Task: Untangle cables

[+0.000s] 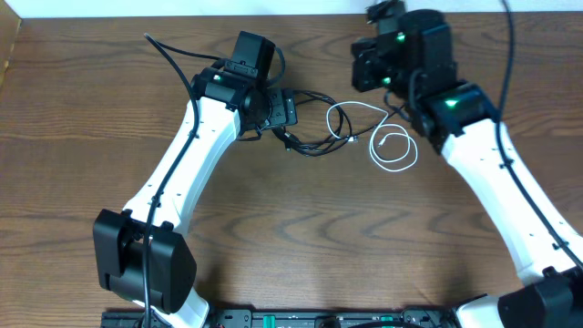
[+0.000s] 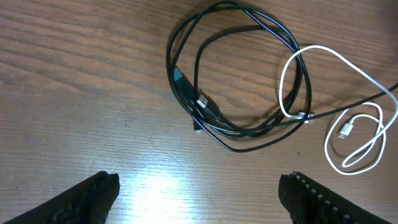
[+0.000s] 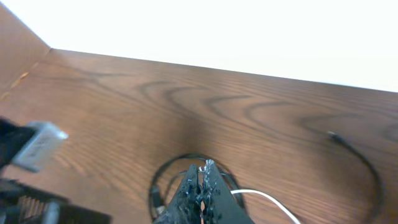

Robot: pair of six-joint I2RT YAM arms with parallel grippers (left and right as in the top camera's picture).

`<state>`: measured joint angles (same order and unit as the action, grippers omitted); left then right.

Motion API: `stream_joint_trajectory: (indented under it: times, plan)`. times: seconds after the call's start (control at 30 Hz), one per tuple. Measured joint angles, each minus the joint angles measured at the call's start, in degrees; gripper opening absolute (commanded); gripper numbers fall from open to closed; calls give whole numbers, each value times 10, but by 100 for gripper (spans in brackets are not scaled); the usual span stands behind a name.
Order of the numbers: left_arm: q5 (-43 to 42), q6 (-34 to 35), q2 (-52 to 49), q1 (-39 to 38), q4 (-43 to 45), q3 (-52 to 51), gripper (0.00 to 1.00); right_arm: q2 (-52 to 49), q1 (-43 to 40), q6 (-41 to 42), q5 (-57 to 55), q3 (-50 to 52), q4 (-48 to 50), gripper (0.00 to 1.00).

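Wooden table (image 1: pixel 301 219), tangled black cables (image 2: pixel 185 90); looped white cable (image 2: pixel 282 87)

No text, label, brand, number or sign can be read in any of the three views; the plugs (image 2: pixel 346 129) on the cables (image 2: pixel 202 106) are too small to show any marking.

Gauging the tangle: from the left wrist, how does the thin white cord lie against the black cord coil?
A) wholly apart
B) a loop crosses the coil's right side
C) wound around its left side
B: the thin white cord loops across the right edge of the black cord coil.
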<state>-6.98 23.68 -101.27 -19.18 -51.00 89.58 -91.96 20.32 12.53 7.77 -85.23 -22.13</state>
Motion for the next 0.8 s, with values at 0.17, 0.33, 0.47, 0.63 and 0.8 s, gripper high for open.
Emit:
stream_joint_trajectory:
  times: [0.17,0.33,0.47,0.63,0.8]
  plan:
    - [0,0,0,0,0,0,87,-24,-55,21,-10,1,-95,42]
    - [0,0,0,0,2,0,87,-86,-74,56,-12,1,-180,50]
    - [0,0,0,0,2,0,87,-161,-74,68,17,2,-199,49]
    - [-2,9,-2,-1,2,0,87,-224,-72,76,58,2,-192,32]
    - [-2,35,-36,-20,17,0,83,-236,-66,56,119,4,-123,1]
